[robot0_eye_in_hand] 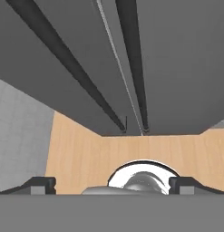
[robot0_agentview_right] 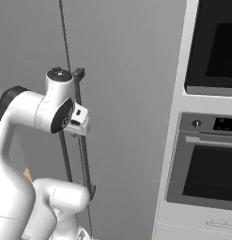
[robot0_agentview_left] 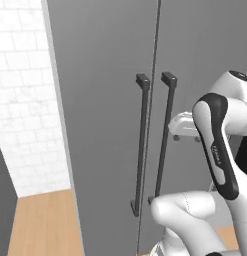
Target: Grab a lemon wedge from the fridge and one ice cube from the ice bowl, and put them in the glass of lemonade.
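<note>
The fridge [robot0_agentview_left: 110, 100] fills the centre of the left base view, both doors shut, its two dark handles [robot0_agentview_left: 154, 140] side by side. The gripper [robot0_eye_in_hand: 111, 186], at the hand view's bottom, has its jaws spread wide, holding nothing. Risk, as I judge it: aimed between the close-set bars, the jaws could catch both or slip off.
</note>
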{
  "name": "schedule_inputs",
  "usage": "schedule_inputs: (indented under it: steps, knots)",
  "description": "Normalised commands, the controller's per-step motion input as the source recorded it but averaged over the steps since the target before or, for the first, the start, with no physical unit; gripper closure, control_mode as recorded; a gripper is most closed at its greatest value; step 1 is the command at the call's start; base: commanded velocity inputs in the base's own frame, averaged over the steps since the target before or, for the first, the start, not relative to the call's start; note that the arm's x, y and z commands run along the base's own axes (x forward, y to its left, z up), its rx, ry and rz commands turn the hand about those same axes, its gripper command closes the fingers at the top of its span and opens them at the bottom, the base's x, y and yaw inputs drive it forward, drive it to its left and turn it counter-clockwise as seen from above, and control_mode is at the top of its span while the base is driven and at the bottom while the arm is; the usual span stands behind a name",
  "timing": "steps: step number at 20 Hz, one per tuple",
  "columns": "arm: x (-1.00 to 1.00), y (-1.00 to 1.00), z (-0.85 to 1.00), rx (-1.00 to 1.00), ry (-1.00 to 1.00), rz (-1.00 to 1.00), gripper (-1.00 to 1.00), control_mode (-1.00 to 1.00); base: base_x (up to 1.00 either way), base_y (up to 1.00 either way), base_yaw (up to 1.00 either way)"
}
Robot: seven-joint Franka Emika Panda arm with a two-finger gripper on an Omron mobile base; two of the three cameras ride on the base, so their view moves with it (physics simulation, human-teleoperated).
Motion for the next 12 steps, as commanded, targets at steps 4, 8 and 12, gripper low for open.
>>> schedule_inputs:
  steps: [4,8,12]
  knots:
    - [0.00,0.00,0.00,0.00,0.00,0.00,-1.00,1.00,-0.76,-0.05,-0.12]
    - [0.00,0.00,0.00,0.00,0.00,0.00,-1.00,1.00,-0.89,-0.19,-0.10]
    - [0.00,0.00,0.00,0.00,0.00,0.00,-1.00,1.00,-0.67,-0.03,-0.01]
